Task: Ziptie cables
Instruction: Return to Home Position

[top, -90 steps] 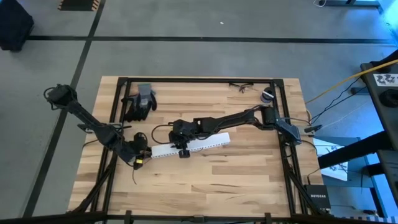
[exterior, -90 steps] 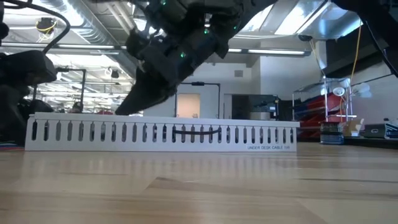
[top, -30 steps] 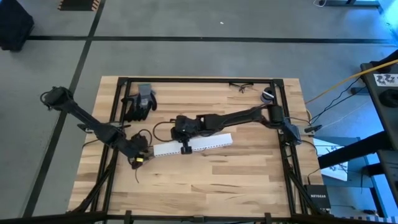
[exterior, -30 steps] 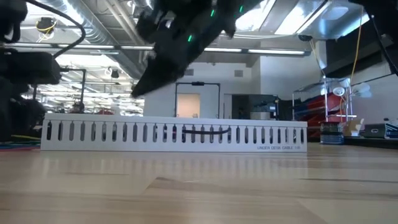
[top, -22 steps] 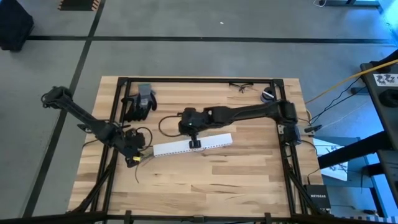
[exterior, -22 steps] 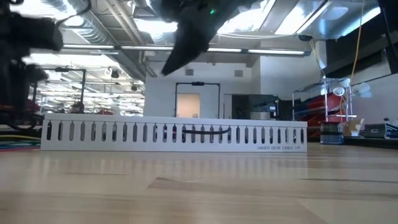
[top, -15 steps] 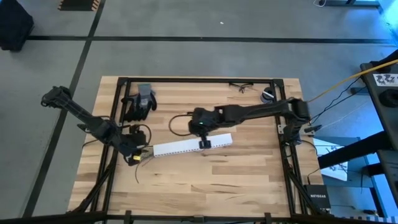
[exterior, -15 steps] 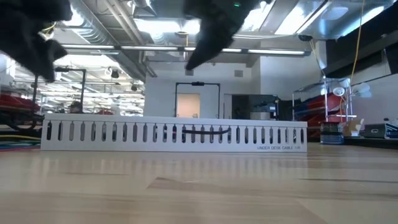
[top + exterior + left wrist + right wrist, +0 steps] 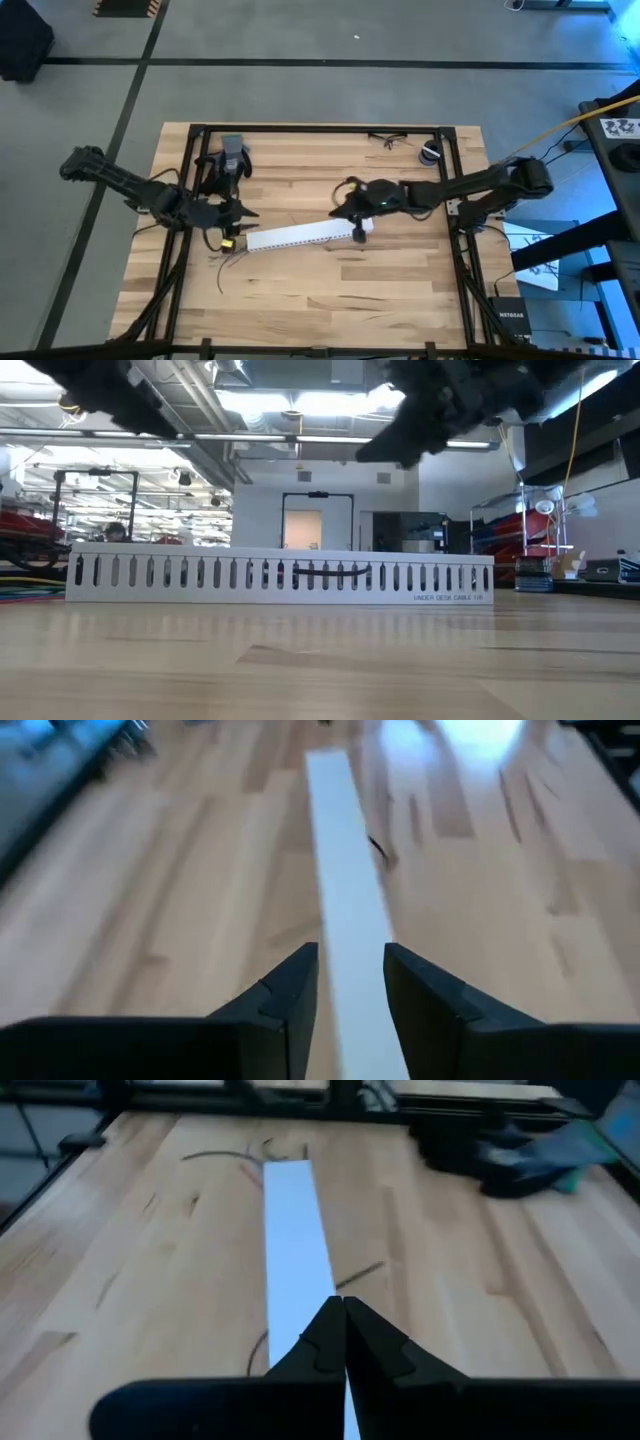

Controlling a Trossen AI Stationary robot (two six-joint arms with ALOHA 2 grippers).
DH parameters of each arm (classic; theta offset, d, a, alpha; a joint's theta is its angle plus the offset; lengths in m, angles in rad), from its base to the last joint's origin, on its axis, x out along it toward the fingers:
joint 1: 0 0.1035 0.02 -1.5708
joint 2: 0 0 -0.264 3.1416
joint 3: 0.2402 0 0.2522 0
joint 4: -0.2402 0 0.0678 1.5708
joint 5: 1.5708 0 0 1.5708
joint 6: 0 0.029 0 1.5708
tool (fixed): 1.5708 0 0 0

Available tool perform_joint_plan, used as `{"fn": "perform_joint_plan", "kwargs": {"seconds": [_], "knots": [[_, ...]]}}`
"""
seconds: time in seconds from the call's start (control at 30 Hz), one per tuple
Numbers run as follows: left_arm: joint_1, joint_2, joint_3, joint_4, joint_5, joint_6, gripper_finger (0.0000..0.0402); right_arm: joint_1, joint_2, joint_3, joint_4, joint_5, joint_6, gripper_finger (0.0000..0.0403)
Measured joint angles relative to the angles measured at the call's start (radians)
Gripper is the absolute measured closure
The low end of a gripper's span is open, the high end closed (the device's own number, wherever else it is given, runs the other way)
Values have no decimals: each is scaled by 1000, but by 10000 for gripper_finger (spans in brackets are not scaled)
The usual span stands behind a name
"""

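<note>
Your cables (image 9: pixel 227 247) lie in a loose tangle on the counter (image 9: pixel 340 300) at the left end of the white duct (image 9: pixel 305 235), left of centre in the high view, one strand trailing toward the lower edge. The duct lies closed across the middle of the counter, tilted slightly up to the right. In the low view a dark strand (image 9: pixel 320 572) shows through its slots at mid-length. In the right wrist view a straight dark ziptie (image 9: pixel 362 1270) lies just beside the duct. Your left hand (image 9: pixel 350 955) hovers near the duct's left end, above the cables, its fingers apart and gripping nothing. Your right hand (image 9: pixel 343 1308) hovers over the duct's right part, fingers pressed together and empty. Dark gloves (image 9: pixel 225 165) lie at the counter's upper left, glasses (image 9: pixel 388 140) near its upper right edge.
</note>
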Motion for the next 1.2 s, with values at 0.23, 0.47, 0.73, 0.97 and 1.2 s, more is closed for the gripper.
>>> {"fn": "perform_joint_plan", "kwargs": {"seconds": [0.23, 0.47, 0.73, 0.97, 1.2], "knots": [[181, -73, -15, 72, 40, 158, 321, -78, -214, -211, 120, 4, 54, 402], [400, -217, -125, 198, 230, 236, 344, -162, -447, -403, 238, 4, 108, 402], [507, -519, -305, 295, 250, 213, 350, -168, -666, -547, 346, 6, 147, 402], [516, -642, -365, 265, 235, 96, 348, -168, -684, -557, 335, 7, 127, 402], [516, -706, -456, 292, 260, 115, 348, -168, -707, -557, 260, 68, 116, 402]]}}
